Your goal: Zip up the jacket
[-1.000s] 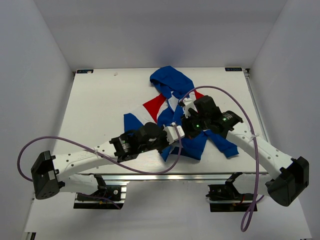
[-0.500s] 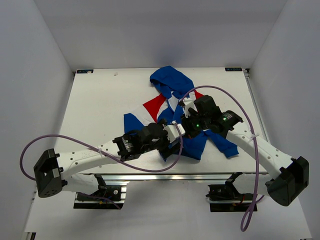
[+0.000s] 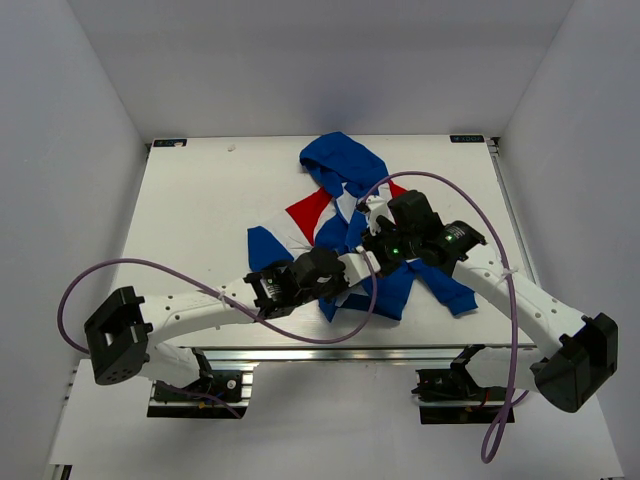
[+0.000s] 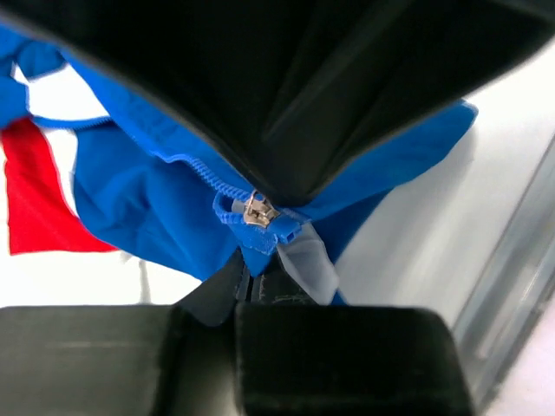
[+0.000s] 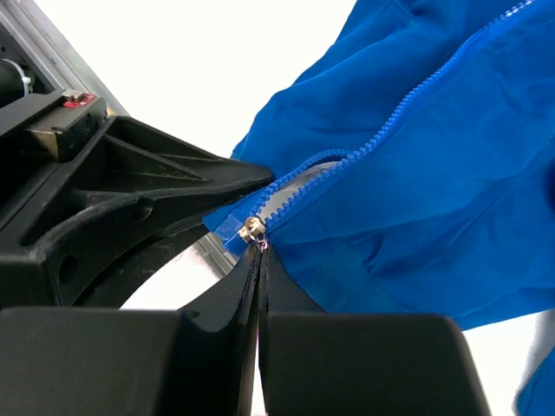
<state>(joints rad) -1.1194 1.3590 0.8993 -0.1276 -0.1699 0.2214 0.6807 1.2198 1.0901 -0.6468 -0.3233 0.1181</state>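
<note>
jacket (image 3: 345,200) bunched and folded. left arm stretches low toward 2 o'clock, left gripper (image 4: 245,279) pinching its bottom edge; right arm reaches toward 10 o'clock, right gripper (image 5: 259,253) pinching the slider (image 5: 252,229).

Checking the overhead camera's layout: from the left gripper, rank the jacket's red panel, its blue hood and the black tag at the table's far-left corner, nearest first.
From the left gripper, top view:
1. red panel, just beyond it, slightly left.
2. blue hood, farther back, almost straight beyond.
3. black tag, far-left corner, plainly farthest.
</note>
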